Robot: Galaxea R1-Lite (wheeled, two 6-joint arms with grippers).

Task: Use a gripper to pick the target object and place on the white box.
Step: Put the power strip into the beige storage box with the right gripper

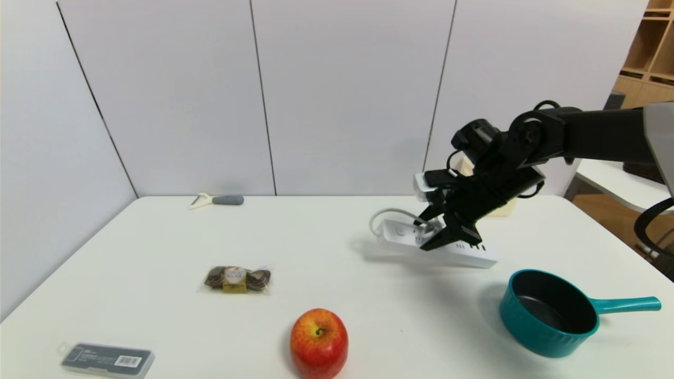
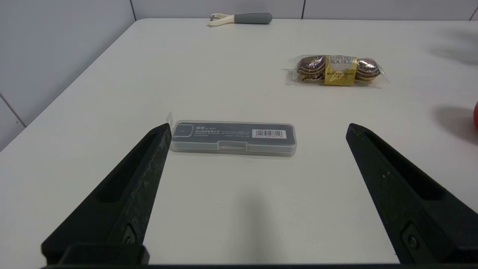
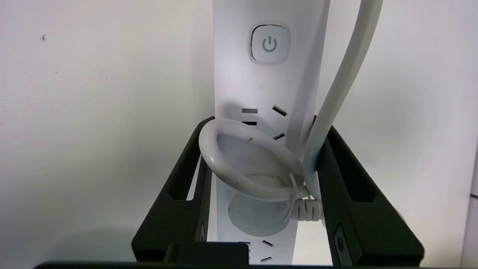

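Observation:
The target object, a long white power strip [image 1: 474, 255] with its coiled cord [image 1: 384, 213], is at the table's right middle, with its button end raised and a shadow beneath. My right gripper [image 1: 442, 231] is shut across the strip's width. In the right wrist view the black fingers [image 3: 179, 194] press the strip [image 3: 269, 74] and a cord loop [image 3: 239, 179] between them. The white box [image 1: 504, 210] is just behind the arm and shows only as cream slivers. My left gripper [image 2: 258, 129] hangs open over the near left of the table, holding nothing.
A teal saucepan [image 1: 547, 316] stands in front of the strip at the right. A red apple [image 1: 318, 342], a chocolate pack [image 1: 237, 279], a grey case with barcode [image 1: 108, 359] and a peeler [image 1: 218, 200] lie on the white table [image 1: 337, 231]. The case [image 2: 233, 136] lies just beyond the left fingertips.

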